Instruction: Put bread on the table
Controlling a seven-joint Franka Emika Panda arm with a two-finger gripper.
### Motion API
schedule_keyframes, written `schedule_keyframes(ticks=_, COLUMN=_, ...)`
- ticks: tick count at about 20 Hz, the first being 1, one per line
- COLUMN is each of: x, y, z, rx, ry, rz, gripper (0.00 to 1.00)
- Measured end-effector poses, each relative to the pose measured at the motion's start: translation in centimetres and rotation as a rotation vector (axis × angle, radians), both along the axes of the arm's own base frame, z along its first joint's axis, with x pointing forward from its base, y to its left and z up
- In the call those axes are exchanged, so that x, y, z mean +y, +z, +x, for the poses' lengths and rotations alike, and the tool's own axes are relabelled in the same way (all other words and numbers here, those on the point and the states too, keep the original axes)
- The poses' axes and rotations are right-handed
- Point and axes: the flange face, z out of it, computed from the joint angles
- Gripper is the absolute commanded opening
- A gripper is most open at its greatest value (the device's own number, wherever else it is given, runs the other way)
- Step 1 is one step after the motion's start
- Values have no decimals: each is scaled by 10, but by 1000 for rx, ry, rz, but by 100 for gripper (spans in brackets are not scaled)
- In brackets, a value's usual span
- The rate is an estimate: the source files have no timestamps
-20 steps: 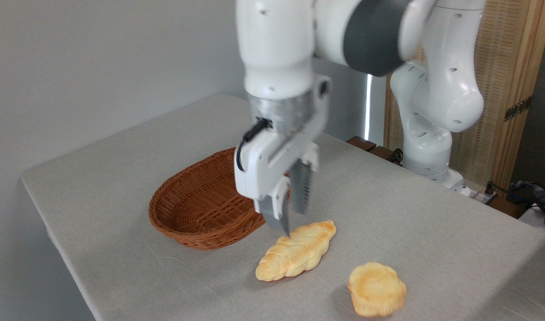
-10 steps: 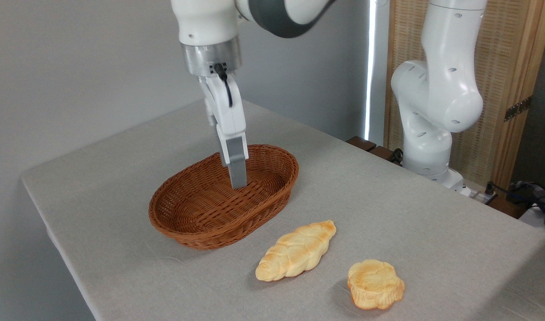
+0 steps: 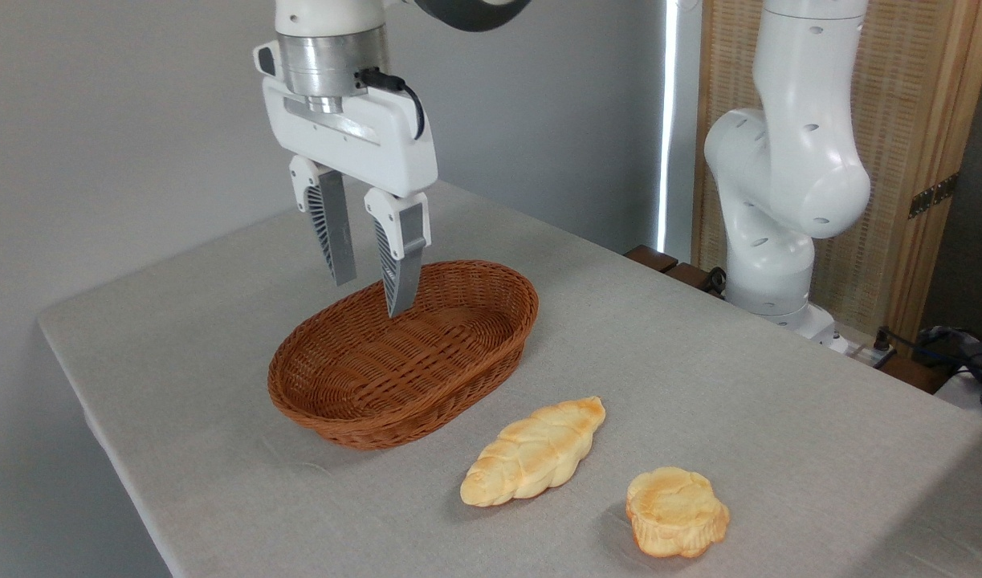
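The bread, a small round golden bun, lies on the grey table near the front right. My gripper hangs open and holds nothing, above the back left part of the brown wicker basket, far from the bun. Nothing lies in the basket.
A longer pale braided loaf lies on the cloth between the basket and the bun. The arm's white base stands at the table's back right. A wooden screen rises behind it.
My gripper has swung away from the braided loaf, left and up over the basket, and has turned so that both fingers show apart. The bun settled slightly after the first frame.
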Motion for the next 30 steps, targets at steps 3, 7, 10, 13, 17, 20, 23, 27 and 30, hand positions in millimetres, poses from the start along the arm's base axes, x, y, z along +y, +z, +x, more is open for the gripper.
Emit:
schedule_keyframes(ticks=3, x=5, y=10, z=19, rx=58, ry=25, rz=7, gripper=100)
schedule_keyframes(ticks=7, x=35, y=21, z=36, rx=67, ry=0, rz=-66, gripper=100)
schedule_keyframes(ticks=10, x=41, y=24, z=36, rx=72, ry=-11, rz=-74, gripper=100)
schedule_keyframes(ticks=13, x=28, y=24, z=34, rx=75, ry=-33, rz=-74, gripper=100)
schedule_keyframes(ticks=17, x=18, y=26, z=30, rx=78, ry=-55, rz=-79, gripper=100)
schedule_keyframes(ticks=20, x=13, y=24, z=23, rx=88, ry=-67, rz=-81, gripper=100)
schedule_keyframes(ticks=23, x=13, y=23, z=15, rx=94, ry=-70, rz=-80, gripper=100)
schedule_keyframes(ticks=27, x=13, y=21, z=10, rx=98, ry=-82, rz=-62, gripper=100)
schedule_keyframes(ticks=30, x=10, y=18, z=10, rx=100, ry=-91, rz=-44, gripper=100)
